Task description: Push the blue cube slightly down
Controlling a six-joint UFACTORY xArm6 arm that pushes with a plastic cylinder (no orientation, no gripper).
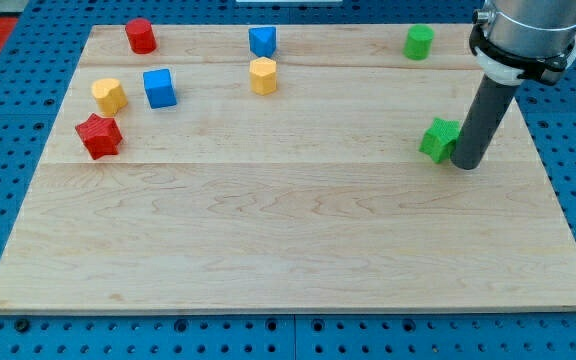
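Observation:
The blue cube (159, 88) sits on the wooden board (288, 230) at the upper left, between a yellow block (109, 95) on its left and open wood on its right. My tip (465, 165) rests on the board at the right side, touching the right edge of a green star-shaped block (438, 138). The tip is far to the right of the blue cube.
A red star block (99, 136) lies below the yellow block. A red cylinder (140, 35) stands at the top left. A second blue block (262, 41) and a yellow hexagonal block (263, 75) are at top centre. A green cylinder (419, 42) is at top right.

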